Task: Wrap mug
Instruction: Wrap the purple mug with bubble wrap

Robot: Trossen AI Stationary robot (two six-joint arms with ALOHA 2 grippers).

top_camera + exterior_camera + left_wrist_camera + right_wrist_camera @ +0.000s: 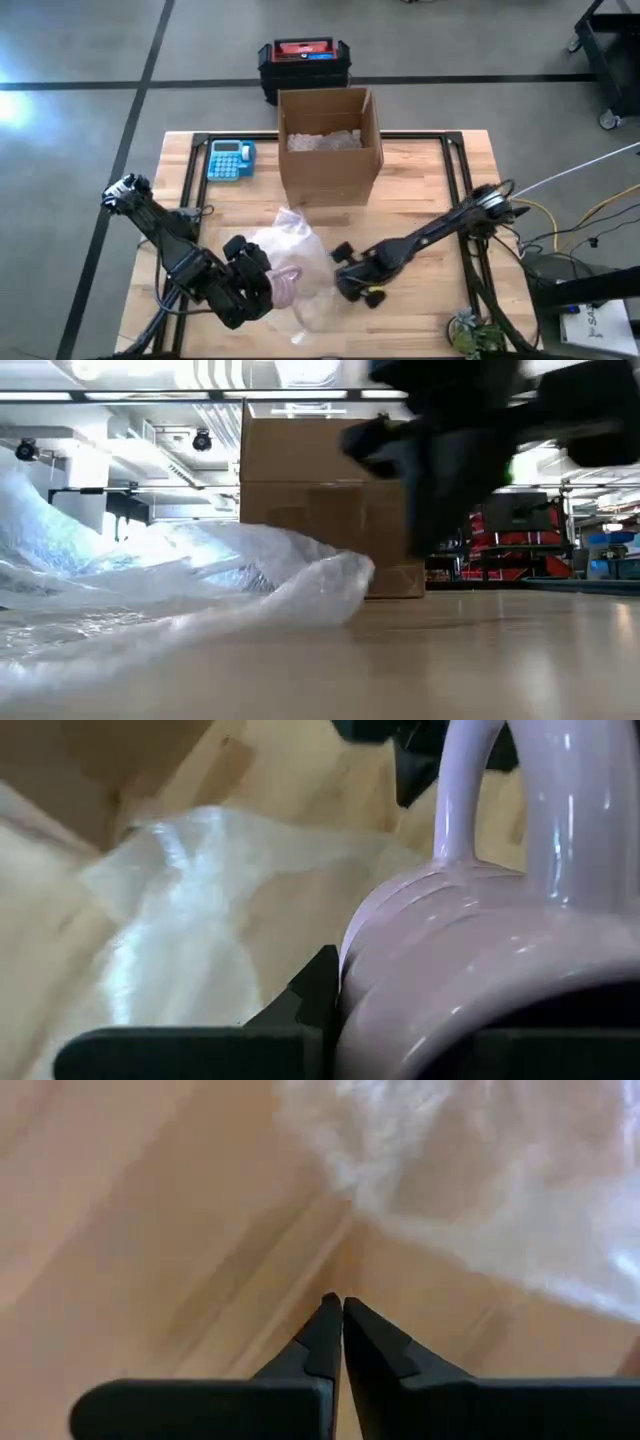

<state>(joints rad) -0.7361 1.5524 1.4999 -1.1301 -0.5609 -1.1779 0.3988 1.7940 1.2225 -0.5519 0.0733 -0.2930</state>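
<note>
A pale pink mug (287, 285) with a loop handle (460, 790) is over a crumpled clear bubble-wrap sheet (297, 250) at the table's near middle. My left gripper (262, 285) is shut on the mug, coming from the table's left. My right gripper (345, 278) hovers shut and empty just off the sheet's right edge, its fingertips (335, 1308) over bare wood beside the wrap (480, 1170). In the low view the wrap (180, 590) lies spread on the table. My left gripper holds the mug by the wall at its open rim. One finger (310, 1000) lies against the outer wall; the mug's body hides the other. The fingers come level from the table's left. Whether the mug rests on the wrap does not show.
An open cardboard box (328, 145) with packing inside stands at the far middle, also filling the low view's background (330, 500). A blue calculator (230, 160) lies to its left. A black and red case (303, 60) sits on the floor beyond the table. Cables run at the right.
</note>
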